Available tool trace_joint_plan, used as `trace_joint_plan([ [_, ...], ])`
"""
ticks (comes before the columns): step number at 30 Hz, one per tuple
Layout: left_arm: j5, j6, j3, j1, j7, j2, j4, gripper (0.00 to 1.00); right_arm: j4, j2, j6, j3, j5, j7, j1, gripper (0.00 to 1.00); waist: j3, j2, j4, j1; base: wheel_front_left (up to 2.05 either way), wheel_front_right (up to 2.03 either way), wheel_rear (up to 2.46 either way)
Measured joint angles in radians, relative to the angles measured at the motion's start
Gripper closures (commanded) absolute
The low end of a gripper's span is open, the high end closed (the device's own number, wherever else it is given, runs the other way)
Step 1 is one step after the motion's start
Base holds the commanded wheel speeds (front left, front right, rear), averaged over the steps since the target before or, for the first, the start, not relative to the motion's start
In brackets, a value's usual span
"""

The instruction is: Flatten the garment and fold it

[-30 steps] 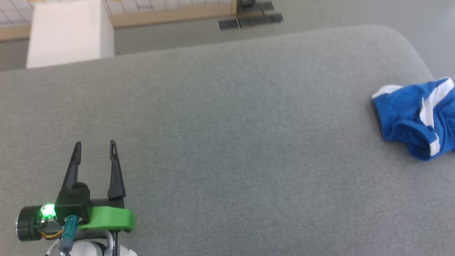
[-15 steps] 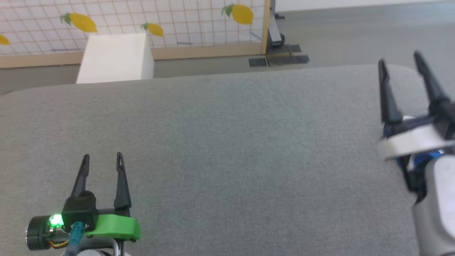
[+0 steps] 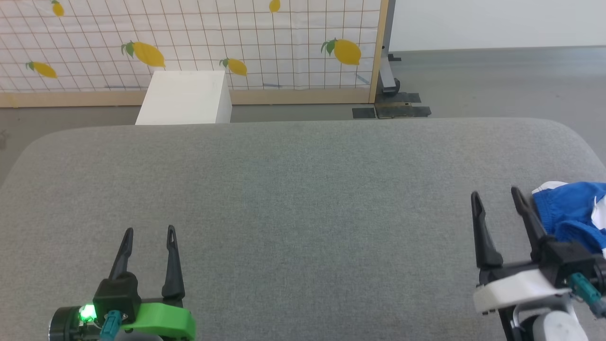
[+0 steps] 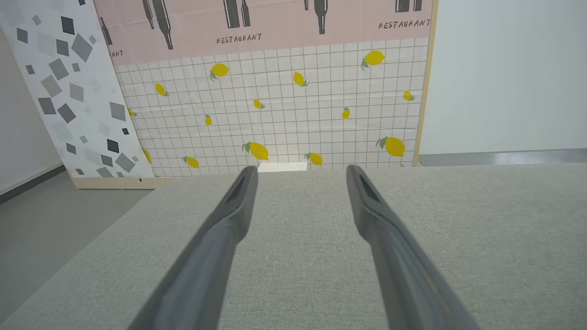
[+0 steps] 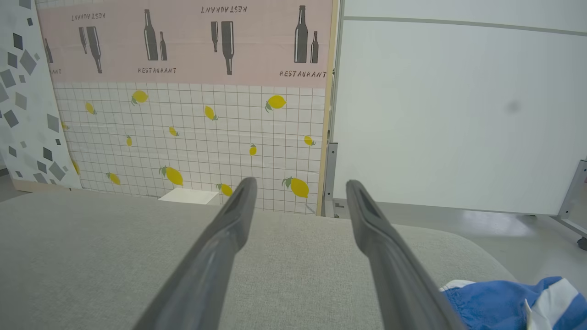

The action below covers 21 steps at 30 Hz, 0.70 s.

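The garment [image 3: 570, 213] is a crumpled royal-blue piece with white trim, lying at the right edge of the grey padded surface [image 3: 303, 199]; the frame cuts it off. In the right wrist view the garment [image 5: 509, 305] sits at the lower right, beside the right finger. My right gripper [image 3: 496, 196] stands open just left of the garment, nothing between its fingers. My left gripper [image 3: 149, 231] is open at the lower left, far from the garment, over bare fabric. Both wrist views show open, empty fingers, the left gripper [image 4: 298, 170] and the right gripper [image 5: 298, 183].
A white box [image 3: 185, 97] stands on the floor behind the padded surface. Behind it is a lemon-patterned grid screen [image 3: 189, 42] with a wooden frame and a black base [image 3: 392, 110]. Grey floor lies beyond the surface's rounded far corners.
The head camera has tilted up and swung, so the screen and far edge now show. The right gripper has come into view and dropped to the lower right beside the garment.
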Motion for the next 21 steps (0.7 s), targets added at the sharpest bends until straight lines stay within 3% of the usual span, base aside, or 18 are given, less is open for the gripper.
trace_joint_plan([
  [21, -0.004, -0.035, 0.000, 0.016, 0.000, -0.021, 0.011, 0.00, -0.050, 0.008, 0.000, -0.044, 0.084, 0.000, 0.133, 0.00, 0.000, 0.0000, -0.001, 0.0000, 0.00, 0.00, 0.00],
])
